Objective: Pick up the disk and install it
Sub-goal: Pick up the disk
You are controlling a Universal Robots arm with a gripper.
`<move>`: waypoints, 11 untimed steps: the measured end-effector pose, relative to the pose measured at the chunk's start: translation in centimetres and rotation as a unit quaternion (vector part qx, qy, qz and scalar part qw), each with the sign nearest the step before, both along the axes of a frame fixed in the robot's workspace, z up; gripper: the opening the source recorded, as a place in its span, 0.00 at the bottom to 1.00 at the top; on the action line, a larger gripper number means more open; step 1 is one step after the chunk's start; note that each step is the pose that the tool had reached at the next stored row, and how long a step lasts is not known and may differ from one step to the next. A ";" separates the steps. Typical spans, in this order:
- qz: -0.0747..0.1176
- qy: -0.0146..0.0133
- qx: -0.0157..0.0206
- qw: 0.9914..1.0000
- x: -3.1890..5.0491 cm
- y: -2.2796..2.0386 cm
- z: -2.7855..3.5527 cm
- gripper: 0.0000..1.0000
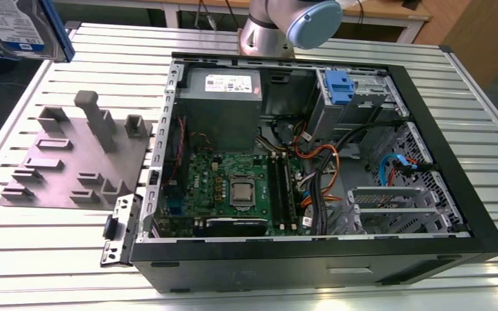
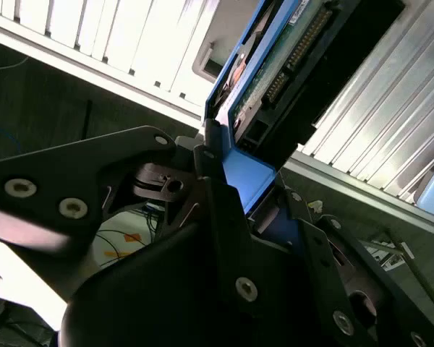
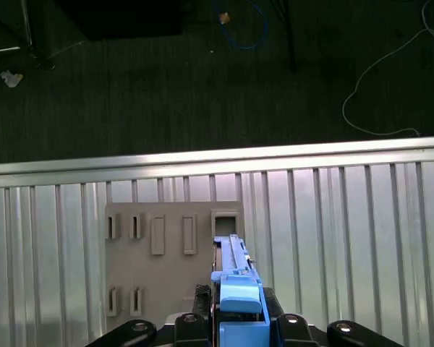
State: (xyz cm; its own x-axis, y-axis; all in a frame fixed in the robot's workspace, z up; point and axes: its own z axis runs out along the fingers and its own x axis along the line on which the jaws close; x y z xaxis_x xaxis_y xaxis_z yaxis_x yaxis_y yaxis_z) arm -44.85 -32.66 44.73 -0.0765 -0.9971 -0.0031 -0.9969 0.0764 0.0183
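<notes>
My pincer (image 3: 239, 307) pinches the disk (image 3: 235, 267) edge-on, black metal fingers (image 3: 199, 298) pressed against its blue plastic rails on both sides; in the second wrist view the disk (image 2: 275, 65) shows a green circuit board and a row of connector pins above the blue rail end, with my pincer (image 2: 249, 191) closed on it; bolted black linkage plates below.

In the exterior view the disk (image 1: 11, 26) hangs at the upper left corner, white-and-blue label facing out, clear of the ribbed aluminium table (image 1: 456, 97); beneath it lies a matte grey fixture plate (image 1: 67, 162) with upright rectangular blocks and slots.

To the exterior view's right sits the open black computer case (image 1: 318, 256); grey power-supply box (image 1: 223, 103), green motherboard (image 1: 231, 188), silver drive cage (image 1: 366, 91) with blue latch.
</notes>
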 end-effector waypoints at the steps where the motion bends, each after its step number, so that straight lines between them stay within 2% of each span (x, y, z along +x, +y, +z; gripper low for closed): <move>1: 0.000 0.000 0.000 1.000 0.00 0.00 1.64 0.36; 2: 0.000 0.000 0.000 1.000 0.00 0.00 2.72 0.36; 11: 0.000 0.000 0.000 1.000 0.00 0.00 3.03 0.36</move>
